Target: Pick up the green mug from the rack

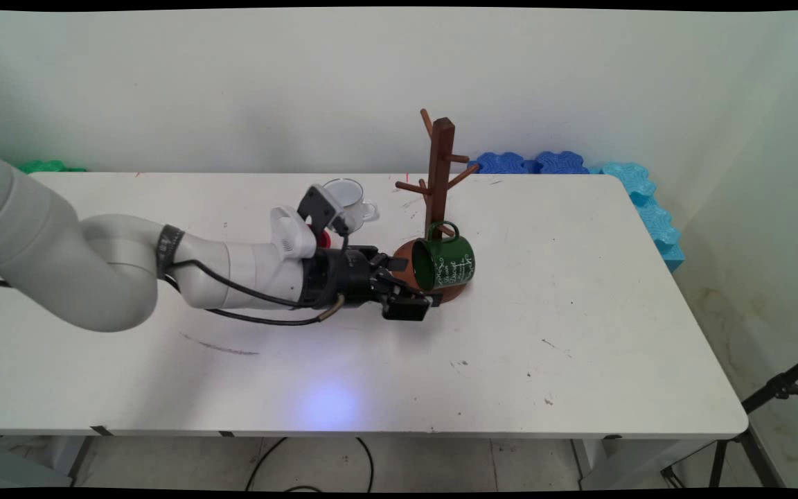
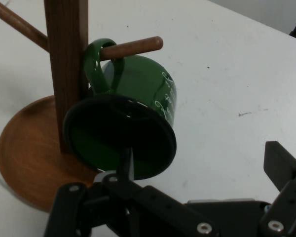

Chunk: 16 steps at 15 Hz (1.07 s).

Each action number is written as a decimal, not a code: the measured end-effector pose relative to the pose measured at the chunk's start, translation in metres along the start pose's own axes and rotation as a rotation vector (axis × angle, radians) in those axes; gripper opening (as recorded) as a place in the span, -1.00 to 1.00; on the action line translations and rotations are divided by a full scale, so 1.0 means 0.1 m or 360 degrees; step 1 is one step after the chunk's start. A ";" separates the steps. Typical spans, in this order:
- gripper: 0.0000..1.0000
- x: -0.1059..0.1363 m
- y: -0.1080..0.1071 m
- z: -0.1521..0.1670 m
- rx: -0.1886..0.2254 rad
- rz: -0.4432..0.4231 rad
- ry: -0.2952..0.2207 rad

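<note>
A dark green mug (image 1: 447, 262) with white lettering hangs by its handle on a low peg of the wooden mug tree (image 1: 438, 173), mouth turned toward my gripper. The hand view shows the mug (image 2: 138, 94) on the peg (image 2: 133, 48), over the tree's round base (image 2: 24, 158). My gripper (image 1: 416, 285) lies low over the table just left of the mug and is open. One fingertip (image 2: 127, 160) sits at the lower rim of the mug's mouth; the other (image 2: 280, 160) stands well off to the side over bare table. Nothing is held.
A white mug stands behind the wrist, with a small red object (image 1: 323, 239) partly hidden beside it. Blue foam blocks (image 1: 621, 180) line the table's far right edge and corner, green foam (image 1: 42, 166) the far left. A tripod leg (image 1: 773, 391) stands right of the table.
</note>
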 end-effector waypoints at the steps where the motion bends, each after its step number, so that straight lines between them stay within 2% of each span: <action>1: 1.00 0.00 0.00 0.03 0.0001 -0.0002 0.0000; 16: 1.00 0.09 0.02 0.42 0.0011 -0.0058 -0.0017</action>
